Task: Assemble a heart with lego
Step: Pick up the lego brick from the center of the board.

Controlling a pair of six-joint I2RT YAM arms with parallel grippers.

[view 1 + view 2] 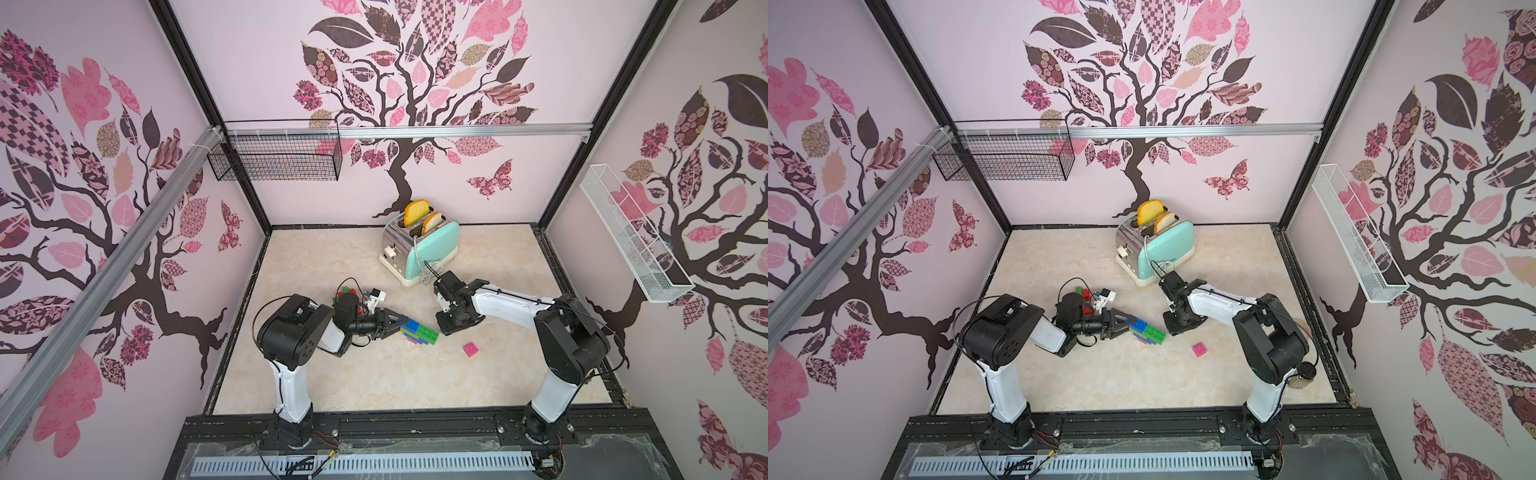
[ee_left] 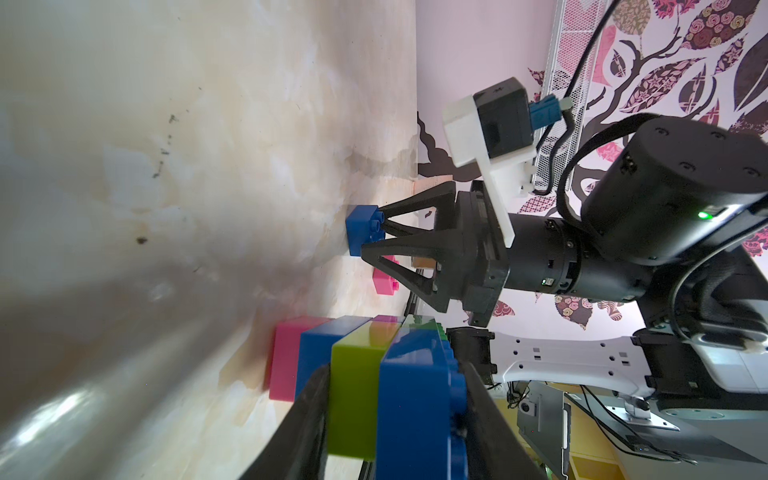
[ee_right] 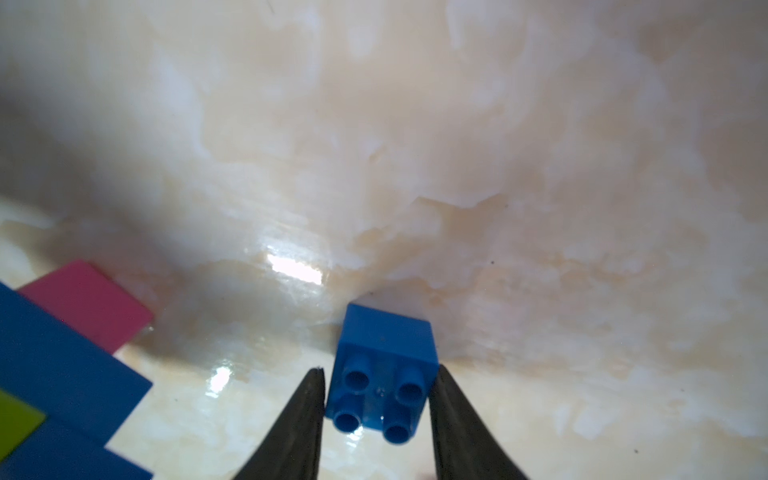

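Pointing straight down, right tool point(image 3: 380, 370) straddles blue brick point(image 3: 386, 343).

Blue, lime, green and pink stack point(image 1: 424, 332), blue brick point(image 3: 384, 374), pink brick point(image 1: 471, 349), mint-and-chrome toaster point(image 1: 436, 249), cream marbled table point(image 1: 374, 382), pale pink walls point(image 1: 270, 62) with dark leafy trees point(image 1: 401, 183)

no words to read

no words, numbers, brand names or signs can be read in any of the views.
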